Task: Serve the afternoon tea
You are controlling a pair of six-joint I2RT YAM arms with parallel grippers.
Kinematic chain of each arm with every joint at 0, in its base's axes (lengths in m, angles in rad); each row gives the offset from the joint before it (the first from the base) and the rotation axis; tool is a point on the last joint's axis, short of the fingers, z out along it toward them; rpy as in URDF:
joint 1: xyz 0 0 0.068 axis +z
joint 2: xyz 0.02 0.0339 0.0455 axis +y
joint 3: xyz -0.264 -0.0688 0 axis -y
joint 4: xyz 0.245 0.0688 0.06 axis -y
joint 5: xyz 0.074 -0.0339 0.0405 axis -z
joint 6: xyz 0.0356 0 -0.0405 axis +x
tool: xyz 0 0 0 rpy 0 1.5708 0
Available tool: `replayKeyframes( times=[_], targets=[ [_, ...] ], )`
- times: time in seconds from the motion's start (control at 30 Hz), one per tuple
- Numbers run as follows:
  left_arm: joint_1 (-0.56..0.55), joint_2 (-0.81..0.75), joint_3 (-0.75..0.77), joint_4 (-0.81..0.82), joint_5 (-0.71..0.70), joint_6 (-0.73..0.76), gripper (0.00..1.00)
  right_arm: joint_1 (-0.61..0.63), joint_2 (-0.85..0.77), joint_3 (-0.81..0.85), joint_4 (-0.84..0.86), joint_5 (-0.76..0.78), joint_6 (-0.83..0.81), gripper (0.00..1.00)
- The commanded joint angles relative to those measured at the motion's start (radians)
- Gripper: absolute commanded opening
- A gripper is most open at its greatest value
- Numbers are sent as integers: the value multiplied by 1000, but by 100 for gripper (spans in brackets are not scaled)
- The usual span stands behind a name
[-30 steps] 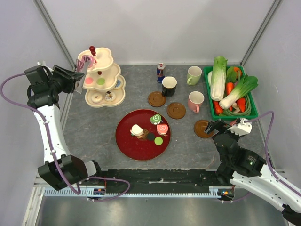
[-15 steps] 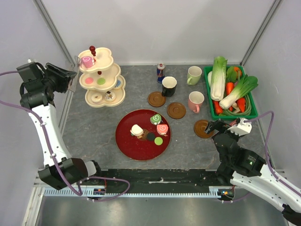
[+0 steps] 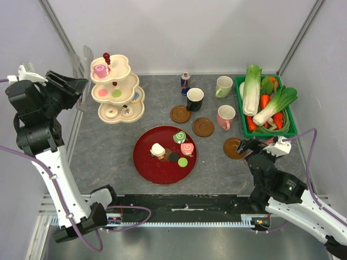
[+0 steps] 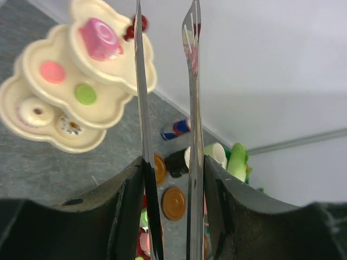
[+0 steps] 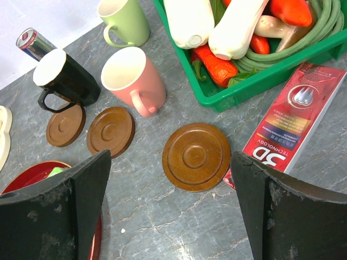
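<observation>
We count three mugs on the grey table (image 3: 108,157): a black mug (image 3: 194,99), a pale green mug (image 3: 223,86) and a pink mug (image 3: 225,116). All are upright and grouped right of centre, near three round brown coasters (image 3: 180,114), none of which carries a mug. The pastries (image 3: 158,149) sit in two places. On the cream three-tier stand (image 3: 122,62) at the back left we make out six: a pink swirl roll (image 3: 100,70) on top, a pink macaron (image 3: 102,92) and a green macaron (image 3: 116,93) on the middle tier, and three donuts (image 3: 111,112) below. The red plate (image 3: 146,162) near the table's middle holds five more, among them a green swirl roll (image 3: 179,137) and a second pink roll (image 3: 187,148). One drink can (image 3: 185,83) stands behind the black mug, and one green crate (image 5: 255,89) of vegetables (image 3: 252,89) lies at the right. The left hand (image 4: 164,11) hangs left of the stand, holding open silver tongs with nothing between them. The right hand (image 5: 169,160) is spread wide and empty above the nearest coaster (image 5: 196,157), beside a red carton (image 5: 293,116).
</observation>
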Motion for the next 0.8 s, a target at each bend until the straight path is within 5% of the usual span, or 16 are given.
replayKeyframes(
  times=[0.0,0.13,0.33,0.77],
  targets=[
    [-163,-27,-57,82,74,19,52,0,-2,2,7,41,23,98],
    [-567,-8,-104,99,-161,16,52,0,24,6,4,49,26,98],
    [-869,-17,-271,143,-276,9,52,0,41,3,-4,49,37,98],
    [-1248,-133,-655,82,-329,-82,51,0,81,-1,-2,46,39,98]
  ],
)
